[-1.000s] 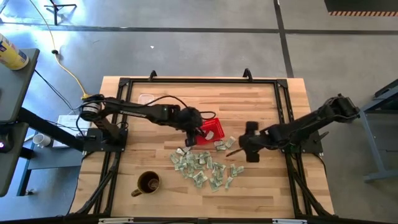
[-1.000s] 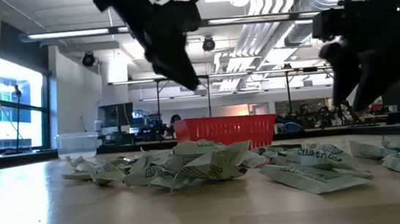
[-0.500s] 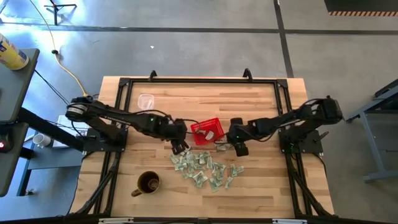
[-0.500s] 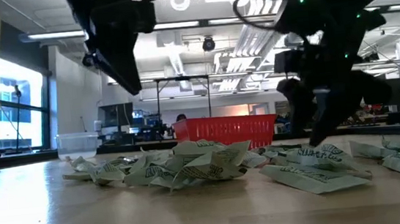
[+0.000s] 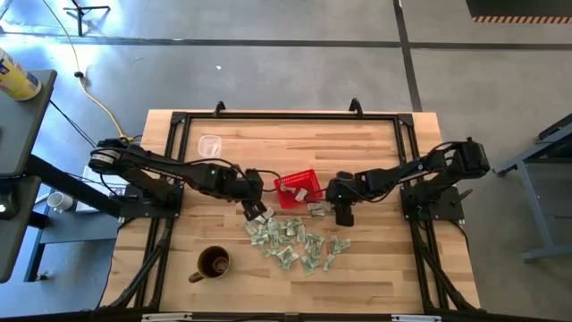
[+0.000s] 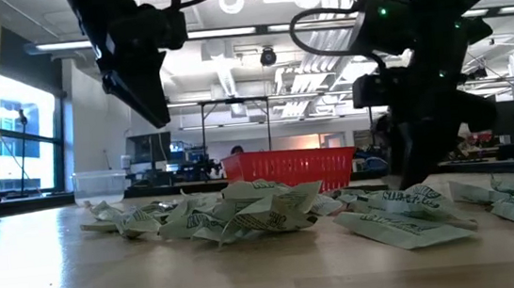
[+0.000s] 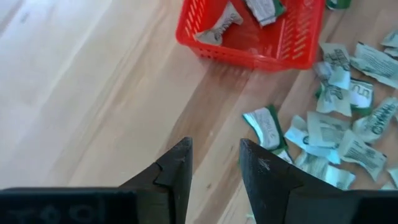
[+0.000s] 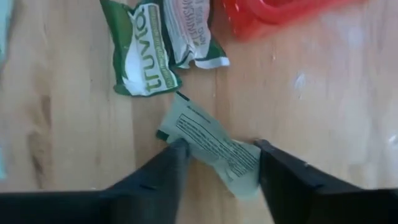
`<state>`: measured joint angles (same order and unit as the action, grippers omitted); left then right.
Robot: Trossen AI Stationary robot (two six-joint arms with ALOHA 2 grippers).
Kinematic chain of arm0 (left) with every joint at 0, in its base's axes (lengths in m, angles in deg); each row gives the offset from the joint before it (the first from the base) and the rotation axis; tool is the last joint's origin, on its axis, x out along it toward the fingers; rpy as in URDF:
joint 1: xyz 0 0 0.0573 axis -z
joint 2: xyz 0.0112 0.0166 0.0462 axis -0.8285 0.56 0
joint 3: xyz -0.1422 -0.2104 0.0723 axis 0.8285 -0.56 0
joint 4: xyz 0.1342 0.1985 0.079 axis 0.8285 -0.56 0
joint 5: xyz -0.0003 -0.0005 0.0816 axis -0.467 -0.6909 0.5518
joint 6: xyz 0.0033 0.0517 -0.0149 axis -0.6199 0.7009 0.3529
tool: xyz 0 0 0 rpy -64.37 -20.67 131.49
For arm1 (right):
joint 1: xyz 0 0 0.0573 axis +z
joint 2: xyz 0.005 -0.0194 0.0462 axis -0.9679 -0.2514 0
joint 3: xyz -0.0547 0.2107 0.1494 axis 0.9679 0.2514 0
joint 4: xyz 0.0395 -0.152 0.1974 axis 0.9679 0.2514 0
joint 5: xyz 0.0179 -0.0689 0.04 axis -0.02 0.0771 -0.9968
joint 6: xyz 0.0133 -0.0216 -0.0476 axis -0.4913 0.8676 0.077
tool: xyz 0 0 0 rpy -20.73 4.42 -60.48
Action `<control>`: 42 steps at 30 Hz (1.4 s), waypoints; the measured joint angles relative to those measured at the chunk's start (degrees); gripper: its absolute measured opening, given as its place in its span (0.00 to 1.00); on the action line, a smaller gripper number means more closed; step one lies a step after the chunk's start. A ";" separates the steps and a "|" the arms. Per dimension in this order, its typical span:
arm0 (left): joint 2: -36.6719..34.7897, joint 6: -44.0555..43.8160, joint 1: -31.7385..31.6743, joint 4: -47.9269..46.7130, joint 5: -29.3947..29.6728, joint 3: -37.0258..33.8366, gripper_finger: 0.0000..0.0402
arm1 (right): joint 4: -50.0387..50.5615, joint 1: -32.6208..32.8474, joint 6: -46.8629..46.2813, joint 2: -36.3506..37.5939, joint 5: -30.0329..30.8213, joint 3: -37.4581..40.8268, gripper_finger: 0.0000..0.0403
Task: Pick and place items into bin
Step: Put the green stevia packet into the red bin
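The small red mesh-walled basket [image 5: 298, 187] sits mid-surface, the pale green-and-white wrinkly packets [image 5: 290, 241] heaped just beside it. The right tool [image 8: 217, 163] has dropped, its fingers now straddling one packet [image 8: 214, 145], closing. The left tool [image 7: 214, 163] has withdrawn, parted and empty.

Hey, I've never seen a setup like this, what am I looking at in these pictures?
Two robot arms work at a wooden table. One picture looks straight down, one looks level across the tabletop, and two come from cameras on the arms' wrists. Many small green-and-white packets lie scattered by a red basket that already holds a few; a brown mug and a clear cup stand aside. The right gripper has its jaws either side of one packet. The left gripper hovers empty, jaws apart.
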<state>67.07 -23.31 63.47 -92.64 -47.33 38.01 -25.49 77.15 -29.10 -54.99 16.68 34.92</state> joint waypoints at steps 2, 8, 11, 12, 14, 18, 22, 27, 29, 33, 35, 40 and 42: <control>0.00 0.02 0.00 -0.07 0.85 0.00 0.41 | 0.30 0.00 -3.63 0.06 -1.35 0.04 0.27; -2.21 -2.53 0.19 -2.68 0.80 -0.02 0.41 | 2.89 0.37 -12.60 4.58 -4.26 0.48 0.03; -5.57 -2.66 0.82 -2.67 0.71 -1.41 0.41 | 2.07 -0.16 -14.90 9.73 -3.20 0.32 0.05; -7.04 -2.99 0.85 -2.12 0.07 -2.68 0.41 | 1.94 -0.53 -15.04 11.33 -2.40 0.31 0.03; -10.12 -4.71 0.79 -0.37 -1.31 -6.14 0.41 | 1.02 -1.40 -14.51 13.80 -0.98 0.31 0.01; -14.81 -8.93 0.83 9.72 -6.66 -15.48 0.41 | -0.48 -3.87 -11.62 13.84 -1.27 -2.41 0.04; -15.54 -12.79 0.96 23.80 -12.51 -22.71 0.41 | 2.66 -6.49 -2.83 10.98 -1.08 -6.39 0.02; -13.69 -13.03 2.73 29.07 -13.10 -25.14 0.41 | 1.23 -10.23 2.98 5.35 -3.96 -14.39 0.02; -13.33 -13.06 3.45 29.47 -13.10 -25.10 0.41 | 1.20 -11.08 4.48 1.95 -6.48 -18.48 0.02; -13.31 -13.03 4.24 28.87 -12.72 -25.09 0.41 | 5.08 -11.06 5.66 -6.31 -14.51 -26.09 0.01; -13.31 -13.24 4.24 28.30 -12.79 -25.09 0.41 | 7.77 -10.06 5.75 -10.31 -14.60 -28.54 0.02; -13.31 -14.68 4.22 26.42 -13.05 -25.09 0.42 | 7.83 -7.48 4.52 -13.90 -13.18 -30.60 0.18; -13.31 -13.78 4.22 25.70 -12.52 -25.09 0.43 | 7.55 -6.51 3.38 -13.05 -10.01 -30.67 0.28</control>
<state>53.76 -37.08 67.69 -66.93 -59.86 12.92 -17.94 70.64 -25.72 -68.04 6.67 4.25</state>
